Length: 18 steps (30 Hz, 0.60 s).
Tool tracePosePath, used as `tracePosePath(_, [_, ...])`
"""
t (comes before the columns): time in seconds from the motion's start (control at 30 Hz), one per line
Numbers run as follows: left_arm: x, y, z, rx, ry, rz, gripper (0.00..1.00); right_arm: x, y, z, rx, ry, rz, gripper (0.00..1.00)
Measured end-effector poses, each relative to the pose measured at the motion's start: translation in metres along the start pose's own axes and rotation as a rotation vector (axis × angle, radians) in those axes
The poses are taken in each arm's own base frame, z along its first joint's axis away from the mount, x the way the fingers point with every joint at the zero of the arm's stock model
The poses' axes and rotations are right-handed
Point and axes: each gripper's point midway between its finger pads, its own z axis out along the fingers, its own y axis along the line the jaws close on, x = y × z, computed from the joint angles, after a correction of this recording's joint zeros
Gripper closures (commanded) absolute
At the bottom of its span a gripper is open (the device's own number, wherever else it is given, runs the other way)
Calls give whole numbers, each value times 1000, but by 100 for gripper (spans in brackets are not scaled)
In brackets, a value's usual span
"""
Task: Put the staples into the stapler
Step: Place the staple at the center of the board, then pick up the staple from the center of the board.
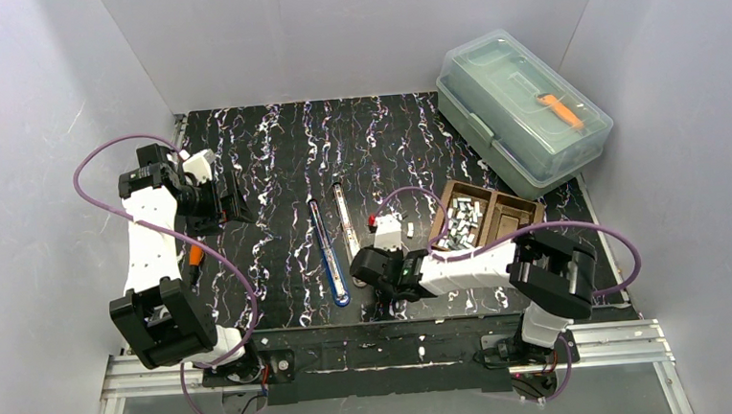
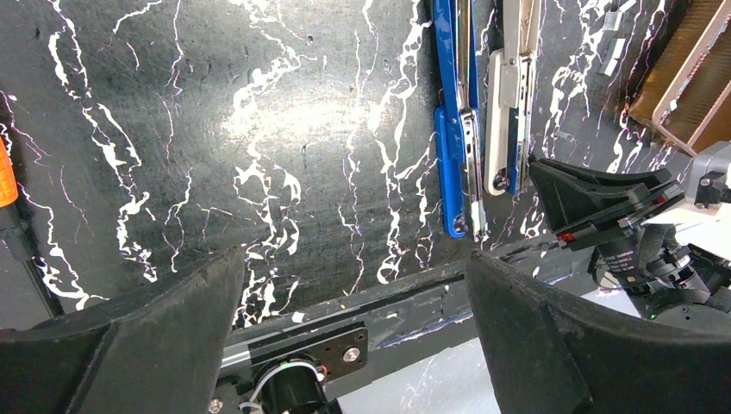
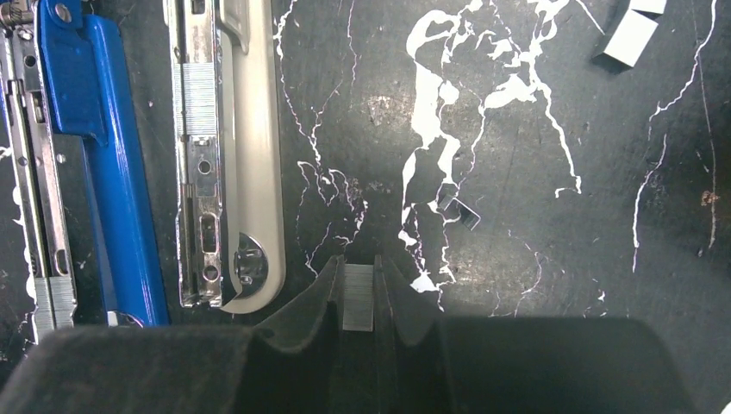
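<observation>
The right hand (image 3: 358, 278) is pinching one staple strip (image 3: 359, 304) between its fingers, just beside the front end of the white stapler (image 3: 254, 129), likely lining it up for the open magazine. The blue stapler (image 3: 103, 172) is lying alongside, and loose strips (image 3: 629, 39) are dotting the tabletop (image 3: 534, 259). The left hand (image 2: 353, 293) is hanging spread.

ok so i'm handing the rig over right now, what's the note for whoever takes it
left end effector: open, empty, above bare table beside the staplers.
right end effector: shut on one staple strip, low, just right of the white stapler.
white stapler and blue stapler lie opened flat, side by side.
spare staples in the wooden tray, a few loose on the table.
done: one strip picked up.
left: seat it in a stapler's channel, close the stapler.
</observation>
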Motion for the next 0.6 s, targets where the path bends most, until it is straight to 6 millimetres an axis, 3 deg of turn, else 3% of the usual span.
tracePosePath(0.1, [0,0,0,0,0,2,1,1,1,0,-3,2,5,63])
tracePosePath(0.23, [0,0,0,0,0,2,1,1,4,0,-8,8,11,55])
tracePosePath(0.6, [0,0,0,0,0,3,1,3,2,-2,17,43,-10,59])
